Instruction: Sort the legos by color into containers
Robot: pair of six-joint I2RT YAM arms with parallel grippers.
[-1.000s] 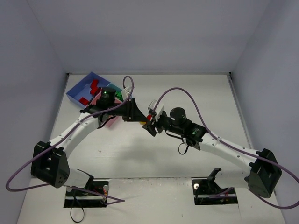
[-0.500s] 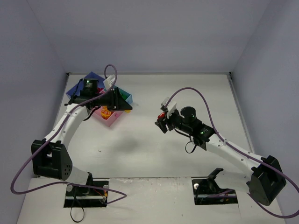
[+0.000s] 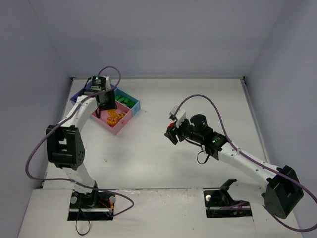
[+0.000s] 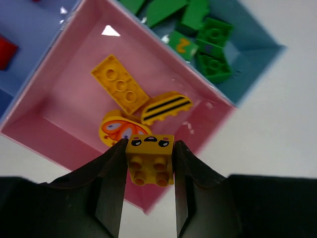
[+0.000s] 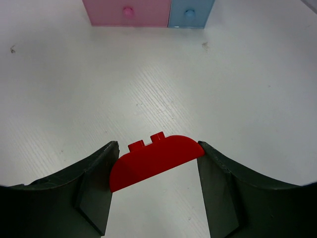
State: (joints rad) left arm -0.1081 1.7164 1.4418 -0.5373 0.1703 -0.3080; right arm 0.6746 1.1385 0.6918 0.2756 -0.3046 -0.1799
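— Why did the right arm sit out in the open?

— I had a red arched brick (image 5: 156,161) clamped by its ends between the right fingers (image 5: 94,191), which stood partly closed, above bare bench (image 5: 223,84). Well beyond the fingertips I saw the tray (image 5: 126,15), its end wall pink and teal. I judged the arm was waiting its turn for the blue compartment (image 4: 34,22). It reached toward mid-bench, fingers tipped down and facing the tray.

— And the left?

— The left fingers (image 4: 111,183) were almost closed on a yellow brick (image 4: 150,159) with a face, ready to drop. It hung over the nearer wall of the pink compartment (image 4: 64,94), with yellow pieces (image 4: 120,85) just beyond. Farther off, green bricks (image 4: 210,44) filled the teal compartment (image 4: 257,49). That arm stretched far out, fingers pointing down.
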